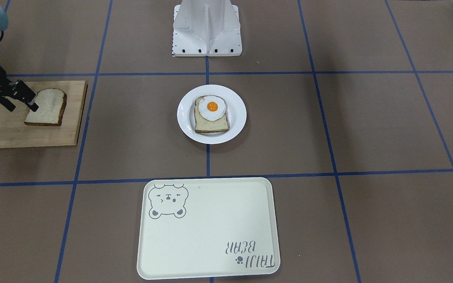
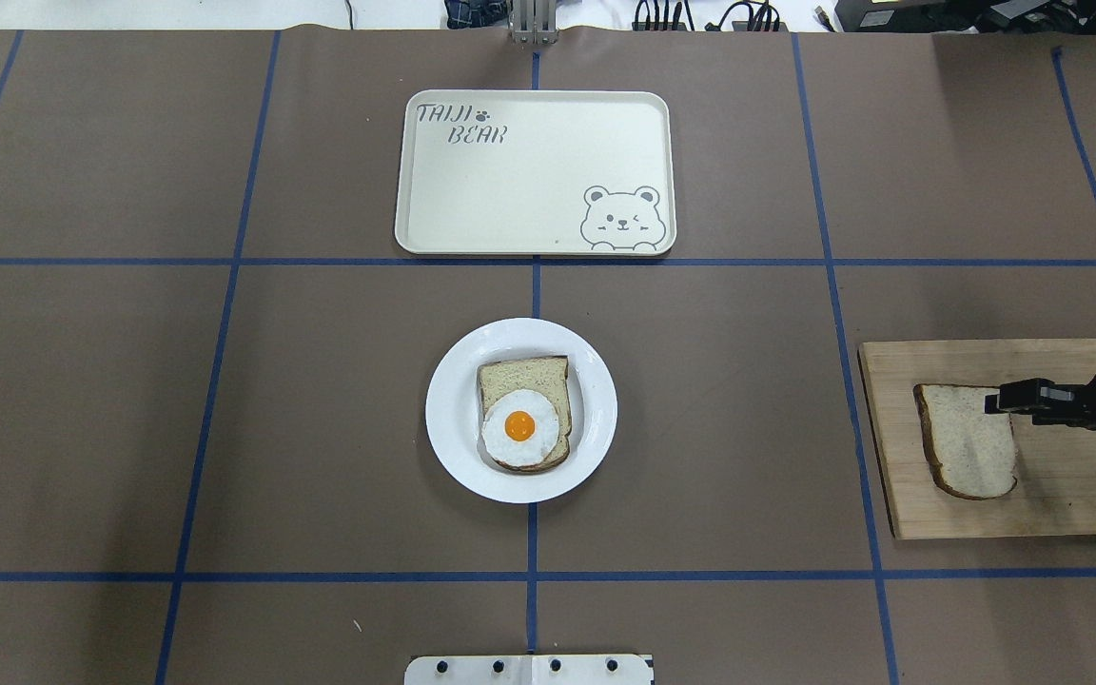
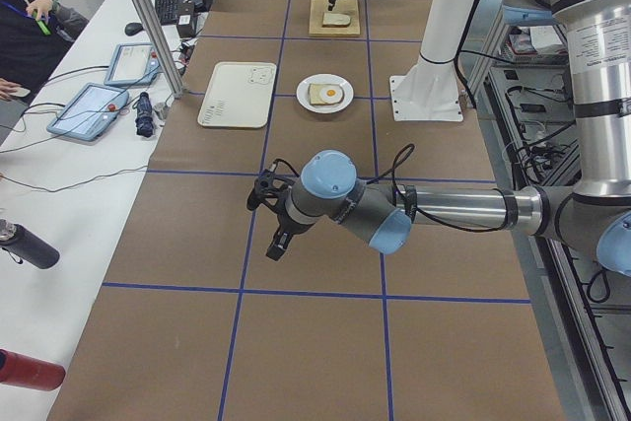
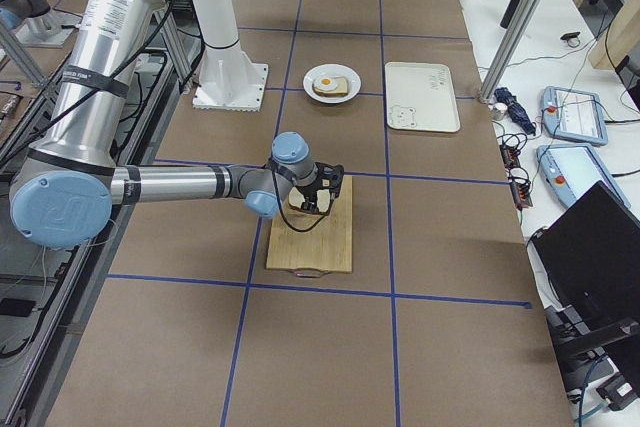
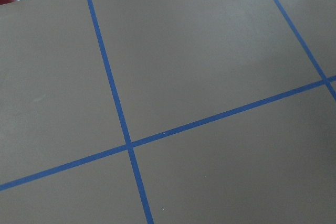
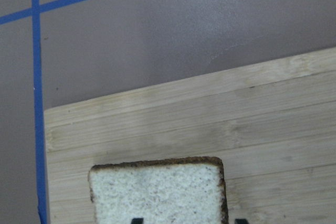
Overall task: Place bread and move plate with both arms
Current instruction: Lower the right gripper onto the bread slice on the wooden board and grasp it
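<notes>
Bread (image 2: 971,442) lies flat on the wooden board (image 2: 1071,504) at the right edge of the overhead view. Its long axis runs nearly up and down the frame, with the rounded top toward the bottom and the square end toward the top. It sits near the board's left edge. The right gripper (image 1: 23,104) is at the slice's upper right corner, jaws apart, one finger over the crumb and the other just beside the crust. Bare brown table separates the board from the plate (image 2: 458,381) at frame centre, which carries an egg-topped slice (image 2: 524,419). The tray (image 2: 529,190) lies above it, apart, across a blue tape line. The left gripper (image 3: 275,241) is above bare table, well apart from the plate; its jaws stand wide open.
</notes>
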Controlling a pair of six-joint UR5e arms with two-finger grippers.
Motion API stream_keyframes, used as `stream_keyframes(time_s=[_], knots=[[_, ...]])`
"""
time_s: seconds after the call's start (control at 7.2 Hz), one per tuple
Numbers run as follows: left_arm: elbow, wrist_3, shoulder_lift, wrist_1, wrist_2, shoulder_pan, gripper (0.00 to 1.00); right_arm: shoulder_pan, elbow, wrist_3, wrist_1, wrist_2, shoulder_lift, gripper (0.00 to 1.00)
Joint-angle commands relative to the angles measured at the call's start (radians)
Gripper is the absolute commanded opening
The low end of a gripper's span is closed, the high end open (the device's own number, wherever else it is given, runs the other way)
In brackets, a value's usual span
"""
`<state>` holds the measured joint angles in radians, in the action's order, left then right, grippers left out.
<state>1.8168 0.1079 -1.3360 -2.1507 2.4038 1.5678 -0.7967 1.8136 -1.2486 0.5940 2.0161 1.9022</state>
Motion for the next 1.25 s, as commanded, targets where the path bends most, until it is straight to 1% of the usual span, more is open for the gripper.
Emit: stream_keyframes(time_s=[0.0,0.14,0.28,0.42,0.83,0.97,1.11], knots=[[-0.001,0.001,0.012,-0.021,0.000,0.001,0.99,0.046,-0.037,0.000,-0.016,-0.043,0.000,0.59],[-0.002,0.000,0.012,-0.021,0.000,0.001,0.99,0.050,-0.040,0.009,-0.016,-0.046,-0.002,0.56],[-0.002,-0.002,0.020,-0.021,0.000,0.000,0.99,0.051,-0.045,0.014,-0.014,-0.048,-0.002,0.56],[-0.004,0.000,0.023,-0.034,0.000,0.000,0.99,0.054,-0.045,0.014,-0.014,-0.053,-0.002,0.51],[-0.002,-0.002,0.029,-0.035,0.000,0.001,0.99,0.068,-0.046,0.015,-0.014,-0.054,-0.002,0.24],[-0.001,-0.004,0.034,-0.035,0.000,0.001,0.99,0.073,-0.046,0.017,-0.014,-0.053,-0.002,0.14],[-0.001,-0.004,0.034,-0.035,0.000,0.001,0.99,0.076,-0.043,0.017,-0.014,-0.053,-0.002,0.00]])
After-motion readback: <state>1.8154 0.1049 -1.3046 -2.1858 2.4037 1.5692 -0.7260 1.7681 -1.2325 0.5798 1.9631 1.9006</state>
